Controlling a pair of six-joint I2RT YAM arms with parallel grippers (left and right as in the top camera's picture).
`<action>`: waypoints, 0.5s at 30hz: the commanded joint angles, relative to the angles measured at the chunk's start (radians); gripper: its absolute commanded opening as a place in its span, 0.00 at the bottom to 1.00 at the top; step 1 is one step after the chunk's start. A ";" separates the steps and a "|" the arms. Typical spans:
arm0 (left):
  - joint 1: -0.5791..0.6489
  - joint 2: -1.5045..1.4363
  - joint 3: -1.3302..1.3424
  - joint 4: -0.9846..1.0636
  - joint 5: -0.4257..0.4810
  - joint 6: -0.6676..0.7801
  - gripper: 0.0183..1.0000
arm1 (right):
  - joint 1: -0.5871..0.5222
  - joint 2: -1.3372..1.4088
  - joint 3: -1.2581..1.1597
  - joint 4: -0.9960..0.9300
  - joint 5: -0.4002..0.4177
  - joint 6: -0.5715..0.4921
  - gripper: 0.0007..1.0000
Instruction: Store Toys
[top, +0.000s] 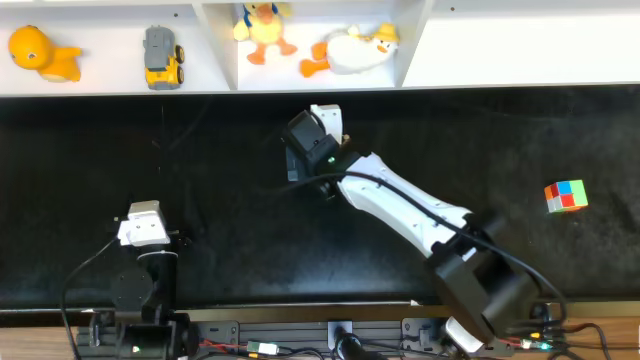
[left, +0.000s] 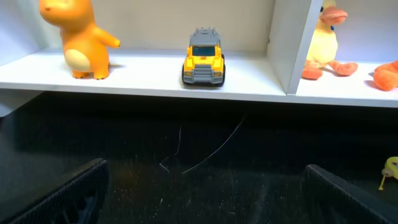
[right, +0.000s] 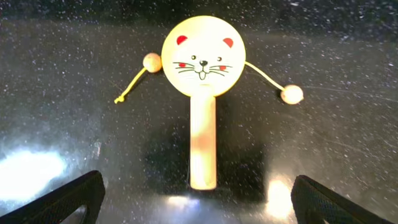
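Right pincer (right: 200, 202) released, fingers spread wide, hanging over the cat-faced wooden rattle drum (right: 203, 65). The drum lies flat on the black desk (right: 62, 93), clear of both fingers. Left pincer (left: 205, 196) likewise released, facing the white shelf (left: 143, 78) holding a yellow truck (left: 203, 57).

Wooden cat-face rattle drum (right: 203, 93) lying flat, colour cube (top: 566, 196) far right
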 joint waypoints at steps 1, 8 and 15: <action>-0.003 -0.013 -0.002 -0.002 -0.012 0.023 1.00 | -0.001 0.051 0.039 0.005 -0.003 -0.003 0.97; -0.003 -0.013 -0.002 -0.002 -0.012 0.023 1.00 | -0.002 0.058 0.045 0.005 0.001 -0.003 0.91; -0.003 -0.013 -0.002 -0.002 -0.012 0.023 1.00 | -0.002 0.058 0.045 0.005 0.027 -0.003 0.81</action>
